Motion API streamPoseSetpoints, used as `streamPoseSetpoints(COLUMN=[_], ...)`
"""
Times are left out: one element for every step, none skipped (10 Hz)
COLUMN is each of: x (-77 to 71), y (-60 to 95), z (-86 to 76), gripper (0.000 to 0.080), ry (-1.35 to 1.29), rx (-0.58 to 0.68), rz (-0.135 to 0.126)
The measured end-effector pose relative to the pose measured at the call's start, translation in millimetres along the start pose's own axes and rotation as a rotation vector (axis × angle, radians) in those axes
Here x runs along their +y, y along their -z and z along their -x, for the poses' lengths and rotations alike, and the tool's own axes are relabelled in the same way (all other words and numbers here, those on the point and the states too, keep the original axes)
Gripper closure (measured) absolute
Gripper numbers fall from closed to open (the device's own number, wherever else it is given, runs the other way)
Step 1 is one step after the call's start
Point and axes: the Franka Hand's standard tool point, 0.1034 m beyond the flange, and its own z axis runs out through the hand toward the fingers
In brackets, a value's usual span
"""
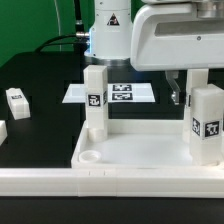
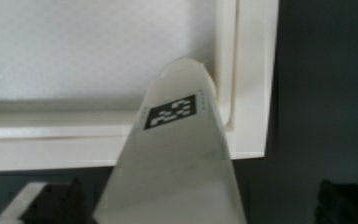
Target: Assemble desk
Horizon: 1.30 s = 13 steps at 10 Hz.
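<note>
The white tray-like desk tabletop (image 1: 140, 152) lies at the front with its rim up. One white square leg (image 1: 95, 100) stands upright in its corner at the exterior view's left, and an empty round socket (image 1: 90, 157) shows nearer the front. A second tagged leg (image 1: 207, 125) stands upright in the corner at the exterior view's right. My gripper (image 1: 190, 88) hangs just above this leg. In the wrist view the leg (image 2: 167, 150) rises between my dark fingers (image 2: 48, 205), with a gap on each side. The gripper (image 2: 194, 212) is open, and the tabletop rim (image 2: 247, 80) lies below.
The marker board (image 1: 110, 93) lies flat behind the tabletop. A small white block with dark marks (image 1: 17, 100) sits on the black table at the exterior view's left, and another white piece (image 1: 2, 130) is at that edge. The robot base (image 1: 105, 30) stands behind.
</note>
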Motion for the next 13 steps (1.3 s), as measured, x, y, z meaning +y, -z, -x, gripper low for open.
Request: streamPoseSetpoints(x=[0.9,2.6,2.6,2.8,3.0,3.1,3.2,3.1,3.3,4.0,4.8,5.2,5.2], y=[0.2,0.2,0.0,-0.2,-0.2,-0.4,-0.4,-0.4,-0.4,-0.4,-0.5,-0.5,-0.5], z=[-0.4,-0.8,-0.7,-0.7,-0.7,-0.7,-0.7,-0.7,-0.7,-1.0,-1.2,-1.3,-1.2], gripper=[0.0151,0.0151,0.0251,0.0251,0.0453,0.0510,0.0510,0.0510,0.0510,0.0510,0.0510,0.0510,0.0510], ry=[0.032,0.091,0.071,0.071,0.071,0.070,0.046,0.025,-0.045,-0.142,-0.254,-0.341,-0.467], rx=[0.001,0.001,0.000,0.000,0.000,0.000,0.000,0.000,0.000,0.000,0.000,0.000,-0.001], rz=[0.000,0.001,0.001,0.001,0.001,0.001,0.001,0.000,0.000,-0.003,-0.004,-0.004,-0.006])
